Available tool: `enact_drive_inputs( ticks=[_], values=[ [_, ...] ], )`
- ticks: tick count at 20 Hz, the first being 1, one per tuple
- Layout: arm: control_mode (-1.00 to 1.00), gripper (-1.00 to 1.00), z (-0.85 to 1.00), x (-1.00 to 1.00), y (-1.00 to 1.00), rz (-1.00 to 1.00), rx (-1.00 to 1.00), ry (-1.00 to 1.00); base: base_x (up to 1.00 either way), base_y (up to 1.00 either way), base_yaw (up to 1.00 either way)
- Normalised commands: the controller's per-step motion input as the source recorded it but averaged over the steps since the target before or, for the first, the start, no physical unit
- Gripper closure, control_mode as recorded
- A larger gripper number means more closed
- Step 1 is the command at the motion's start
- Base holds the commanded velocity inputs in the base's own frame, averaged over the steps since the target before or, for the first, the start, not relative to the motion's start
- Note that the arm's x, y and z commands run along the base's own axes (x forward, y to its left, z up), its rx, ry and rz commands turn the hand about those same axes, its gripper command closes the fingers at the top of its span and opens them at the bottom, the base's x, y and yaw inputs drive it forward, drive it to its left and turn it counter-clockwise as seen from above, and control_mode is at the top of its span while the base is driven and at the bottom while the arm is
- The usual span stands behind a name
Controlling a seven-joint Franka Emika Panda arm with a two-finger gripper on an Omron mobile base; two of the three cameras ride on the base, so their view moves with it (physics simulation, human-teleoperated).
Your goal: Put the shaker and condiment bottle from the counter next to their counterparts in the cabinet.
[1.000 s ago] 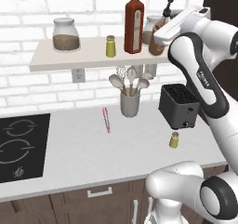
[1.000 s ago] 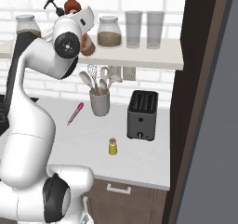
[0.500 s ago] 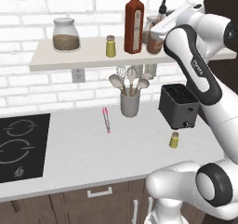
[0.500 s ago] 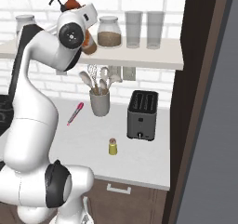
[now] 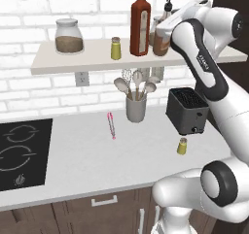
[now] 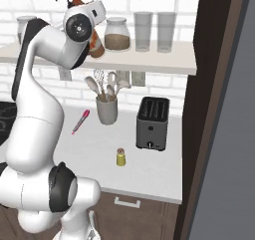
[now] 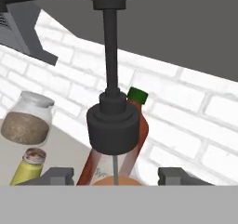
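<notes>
Condiment bottle (image 5: 161,42): clear, with orange-brown sauce, dark collar and thin dark spout; up at the shelf, just beside the red bottle, its upper part partly hidden behind the arm. Whether its base rests on the board cannot be told.
End effector (image 7: 114,177): partly closed, one finger tip on each side of the condiment bottle's shoulder in the hand view, gripping it.
Red bottle (image 5: 140,24): tall, red sauce, dark green cap, upright on the shelf.
Shelf shaker (image 5: 115,48): tiny, yellow-green, greyish cap, on the shelf to the left of the red bottle in the left base view.
Tabletop shaker (image 5: 182,146): the twin, upright on the white tabletop (image 5: 87,155), just in front of the toaster.
Shelf (image 5: 73,60): long white board on the white brick wall.
Jar (image 5: 68,36): clear glass with a lid, brown granules filling its lower half, on the shelf.
Second jar (image 6: 118,34): same kind of brown filling, on the shelf.
Glasses (image 6: 143,31): two tall clear tumblers beside the second jar.
Utensil holder (image 5: 135,108): grey cup with spoons and a whisk standing in it.
Toaster (image 5: 187,110): dark, two slots, on the tabletop.
Pen (image 5: 112,125): pink, lying flat left of the holder.
</notes>
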Motion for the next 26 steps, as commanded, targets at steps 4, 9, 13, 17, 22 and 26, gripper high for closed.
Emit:
enact_drive_inputs(
  ticks=[4,9,13,17,22,26],
  values=[
    [-1.00,1.00,-0.20,0.07,-0.08,0.00,0.00,0.08,0.00,0.00,0.00],
    [-1.00,1.00,-0.23,0.14,-0.10,0.00,0.00,0.11,0.00,0.00,0.00],
    [-1.00,1.00,-0.24,0.31,-0.15,0.00,0.00,0.13,0.00,0.00,0.00],
    [-1.00,1.00,-0.23,0.44,-0.20,0.00,0.00,0.14,0.00,0.00,0.00],
    [-1.00,1.00,-0.20,0.43,-0.19,0.00,0.00,0.14,0.00,0.00,0.00],
    [-1.00,1.00,-0.20,0.43,-0.19,0.00,0.00,0.14,0.00,0.00,0.00]
  ],
)
